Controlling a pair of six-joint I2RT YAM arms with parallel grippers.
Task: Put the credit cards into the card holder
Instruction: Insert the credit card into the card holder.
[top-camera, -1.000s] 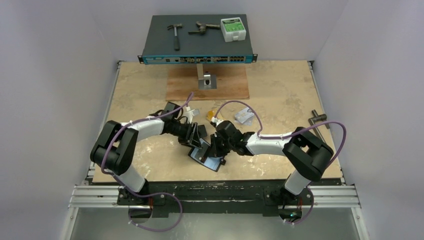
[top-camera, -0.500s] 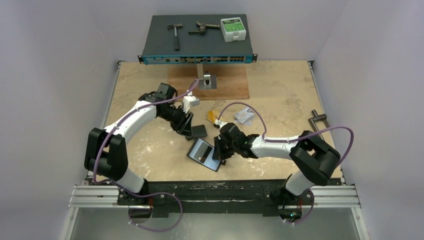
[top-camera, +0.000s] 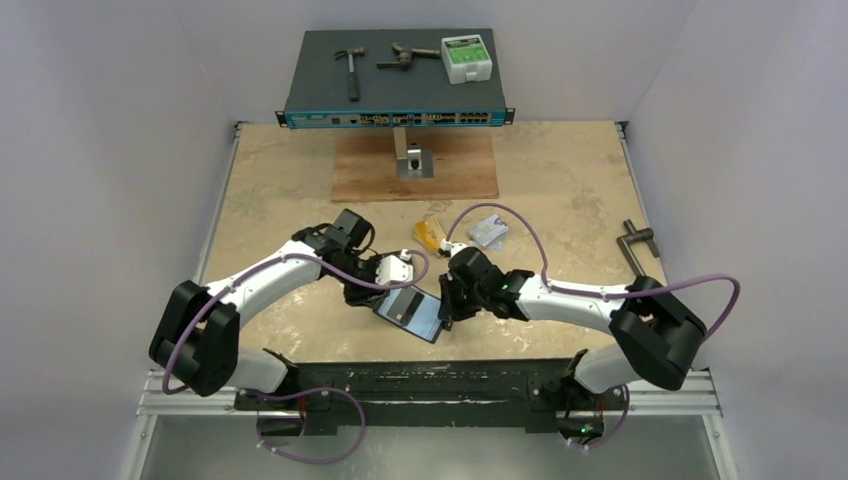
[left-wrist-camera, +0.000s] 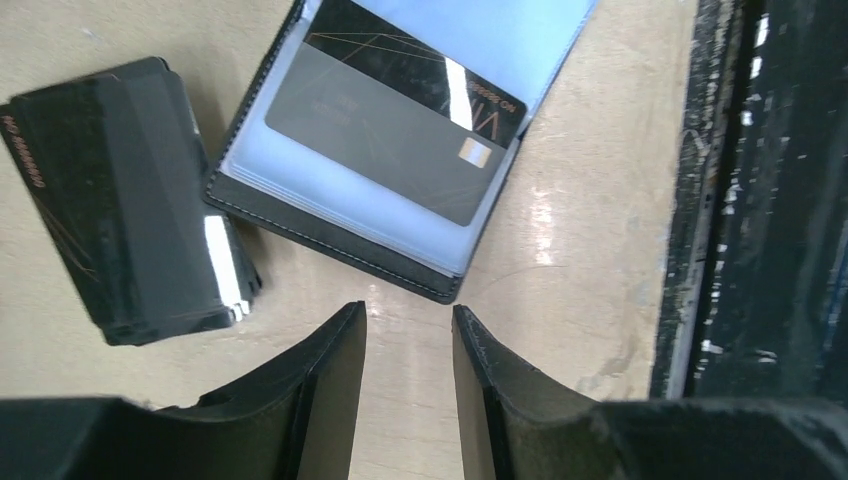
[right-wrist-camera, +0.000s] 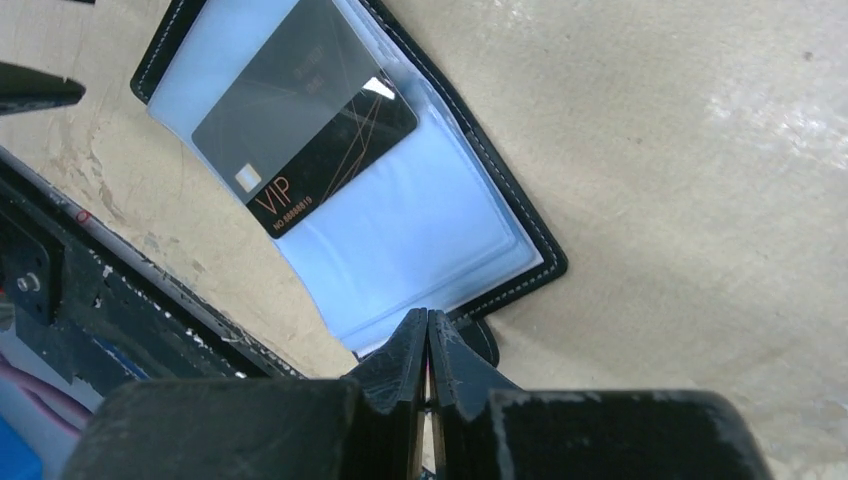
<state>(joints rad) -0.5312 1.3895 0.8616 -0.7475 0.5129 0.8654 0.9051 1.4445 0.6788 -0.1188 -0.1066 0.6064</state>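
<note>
Black leather-like folding card holder (top-camera: 410, 312) open on bench (top-camera: 560, 180), near front edge; gold-orange plastic card (top-camera: 428, 235), silver-grey card (top-camera: 488, 232) lie behind it.
Left wrist: left fingers (left-wrist-camera: 325, 400) apart, empty, just short of holder; dark card (left-wrist-camera: 390, 140) in clear pocket (left-wrist-camera: 300, 200).
Right wrist: right fingers (right-wrist-camera: 400, 370) squeezed shut at holder's edge.
Cards likely thin, stiff, slippery; pinch long edge.
</note>
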